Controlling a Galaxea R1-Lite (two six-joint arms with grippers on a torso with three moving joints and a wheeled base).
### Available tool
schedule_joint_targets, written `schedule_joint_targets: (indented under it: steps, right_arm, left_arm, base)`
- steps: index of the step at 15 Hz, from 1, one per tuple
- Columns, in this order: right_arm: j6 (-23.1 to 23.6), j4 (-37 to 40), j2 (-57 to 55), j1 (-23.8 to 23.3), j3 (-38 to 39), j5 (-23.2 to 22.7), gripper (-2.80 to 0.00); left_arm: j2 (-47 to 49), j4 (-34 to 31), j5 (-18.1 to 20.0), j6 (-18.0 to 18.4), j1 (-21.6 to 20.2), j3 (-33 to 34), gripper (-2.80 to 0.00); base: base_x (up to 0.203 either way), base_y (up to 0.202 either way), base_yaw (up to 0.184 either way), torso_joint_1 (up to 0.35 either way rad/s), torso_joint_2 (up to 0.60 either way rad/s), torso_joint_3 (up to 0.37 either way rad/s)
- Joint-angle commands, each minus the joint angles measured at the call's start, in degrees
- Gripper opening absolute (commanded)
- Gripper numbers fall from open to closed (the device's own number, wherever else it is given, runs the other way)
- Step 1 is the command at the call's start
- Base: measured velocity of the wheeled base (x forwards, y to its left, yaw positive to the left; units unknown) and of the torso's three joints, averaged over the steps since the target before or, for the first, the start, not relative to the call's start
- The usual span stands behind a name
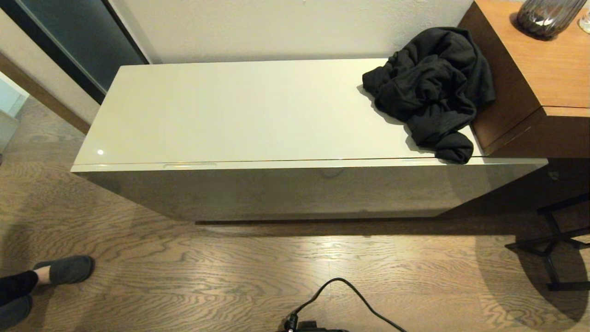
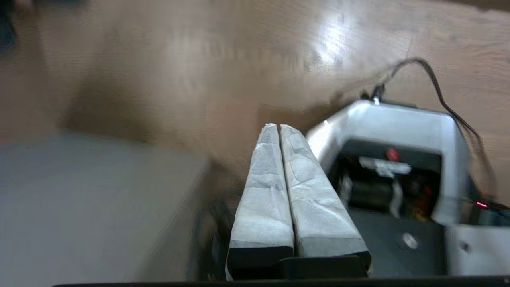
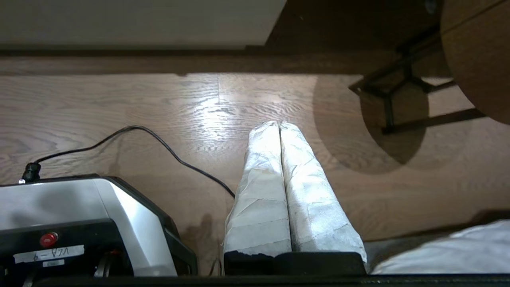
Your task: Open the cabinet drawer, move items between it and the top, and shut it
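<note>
The long cream-beige cabinet fills the middle of the head view, its glossy top (image 1: pixel 239 110) bare except for a crumpled black garment (image 1: pixel 428 87) at the right end, one sleeve hanging over the front edge. The cabinet drawer (image 1: pixel 295 191) is closed, with a recessed handle slot (image 1: pixel 190 165) near its left end. Neither arm appears in the head view. My left gripper (image 2: pixel 278 126) is shut and empty, hanging over the floor beside my base. My right gripper (image 3: pixel 279 124) is likewise shut and empty above the floor, well short of the cabinet (image 3: pixel 139 22).
A taller brown wood-grain unit (image 1: pixel 539 69) with a dark glass vase (image 1: pixel 548 16) abuts the cabinet's right end. A black metal stand (image 1: pixel 553 244) is on the floor at right. A person's slippered foot (image 1: pixel 64 269) is at the lower left. A black cable (image 1: pixel 350 295) runs from my base.
</note>
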State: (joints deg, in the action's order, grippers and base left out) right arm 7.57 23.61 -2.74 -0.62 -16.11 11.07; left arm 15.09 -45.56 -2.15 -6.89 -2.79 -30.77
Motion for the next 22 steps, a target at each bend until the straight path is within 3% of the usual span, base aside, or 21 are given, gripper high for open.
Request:
schedule_joint_targets:
  steps: [1, 3, 5, 6, 7, 9, 10, 12, 13, 19, 20, 22]
  right_arm:
    - [0.49, -1.21, 1.25, 0.01, 2.21, -0.06, -2.8]
    - [1.59, -9.34, 1.31, 0.01, 7.39, -0.32, -2.8]
    - [4.56, -20.95, 1.33, 0.01, 12.25, -1.84, -2.8]
    - [5.82, -25.46, 1.33, 0.01, 14.22, -3.36, -2.8]
    - [5.85, -29.86, 1.38, 0.01, 15.59, -5.68, -2.8]
    - [5.61, -30.56, 1.42, 0.01, 16.2, -7.46, -2.8]
    - [5.0, -30.73, 1.42, 0.01, 16.2, -7.29, -2.8]
    - [3.68, -31.96, 1.42, 0.01, 16.2, -7.14, -2.8]
    - [3.59, -32.09, 1.42, 0.01, 16.2, -7.2, -2.8]
    - [-1.4, -29.01, 1.42, 0.01, 16.15, -9.92, -2.8]
    - [-1.85, -25.88, 1.42, 0.01, 16.05, -11.96, -2.8]
    - [-2.12, -26.34, 1.42, 0.01, 16.2, -12.03, -2.8]
  left_arm:
    - [0.56, 7.46, -0.84, 3.25, 4.0, 1.73, -2.8]
    - [-4.86, 6.54, -0.65, 7.58, 3.68, 5.31, -2.8]
    - [-13.13, 7.33, -2.28, 14.11, 3.19, 10.7, -2.8]
    - [-14.79, 9.14, -3.75, 17.38, 2.97, 12.77, -2.8]
    - [-14.92, 13.74, -4.13, 17.64, 2.93, 13.82, -2.8]
    - [-14.92, 18.36, -4.66, 17.46, 2.88, 15.55, -2.8]
    - [-14.93, 24.13, -4.52, 17.44, 2.88, 18.43, -2.8]
    - [-14.97, 44.89, -3.35, 17.23, 2.88, 26.46, -2.8]
    - [-14.98, 51.12, -2.36, 16.97, 2.88, 28.37, -2.8]
    - [-15.0, 51.11, -0.23, 12.54, 2.86, 30.77, -2.8]
    - [-15.0, 50.68, 0.56, 9.23, 2.88, 30.77, -2.8]
    - [-15.0, 50.31, 0.92, 7.15, 2.88, 30.77, -2.8]
  base:
    - [0.0, 0.0, 0.0, 0.0, 0.0, 0.0]
    - [0.0, 0.0, 0.0, 0.0, 0.0, 0.0]
    - [0.0, 0.0, 0.0, 0.0, 0.0, 0.0]
    - [0.0, 0.0, 0.0, 0.0, 0.0, 0.0]
    - [0.0, 0.0, 0.0, 0.0, 0.0, 0.0]
    - [0.0, 0.0, 0.0, 0.0, 0.0, 0.0]
    - [0.0, 0.0, 0.0, 0.0, 0.0, 0.0]
    - [0.0, 0.0, 0.0, 0.0, 0.0, 0.0]
    - [0.0, 0.0, 0.0, 0.0, 0.0, 0.0]
    - [0.0, 0.0, 0.0, 0.0, 0.0, 0.0]
    - [0.0, 0.0, 0.0, 0.0, 0.0, 0.0]
    - [0.0, 0.0, 0.0, 0.0, 0.0, 0.0]
